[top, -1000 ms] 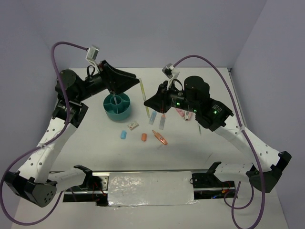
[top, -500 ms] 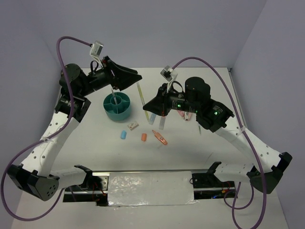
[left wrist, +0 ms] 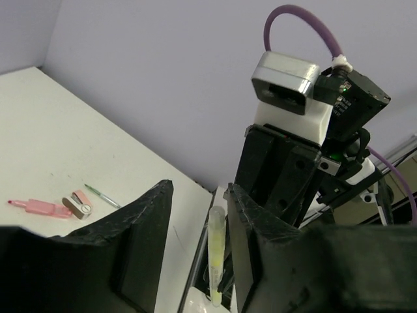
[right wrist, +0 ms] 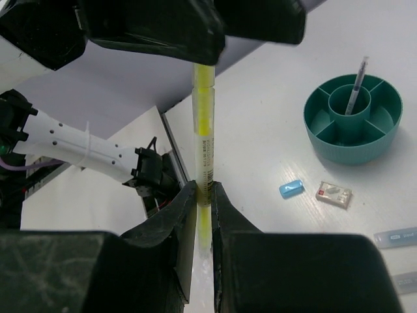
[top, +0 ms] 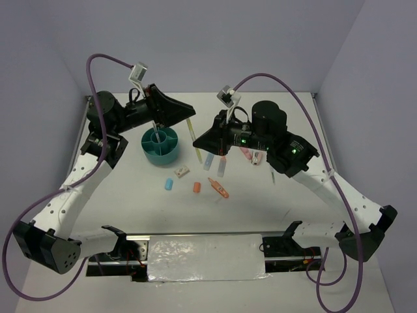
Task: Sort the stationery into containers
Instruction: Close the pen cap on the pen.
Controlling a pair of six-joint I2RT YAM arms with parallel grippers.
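Note:
My right gripper (right wrist: 203, 189) is shut on a yellow highlighter (right wrist: 204, 130) and holds it upright above the table; in the top view the gripper (top: 199, 141) is right of the teal organizer (top: 161, 145). My left gripper (top: 189, 110) is open, and its jaws stand either side of the highlighter's upper end (left wrist: 216, 261) without closing on it. A thin pen (right wrist: 355, 88) stands in the organizer's centre cup. On the table lie a blue eraser (top: 168, 184), a whitish-tan piece (top: 181, 172), an orange eraser (top: 196, 187), an orange marker (top: 219, 188) and two blue markers (top: 209, 160).
A pink marker (top: 246, 154) and a thin pen (top: 272, 176) lie right of the right gripper, partly under its arm. The left wrist view shows the pink marker (left wrist: 39, 207) and a small pink piece (left wrist: 79, 202). A rail (top: 205, 235) runs along the table's near edge.
My left arm has moved only slightly, with its open jaws around the highlighter's top. My right gripper has kept its hold and tilted the highlighter slightly left.

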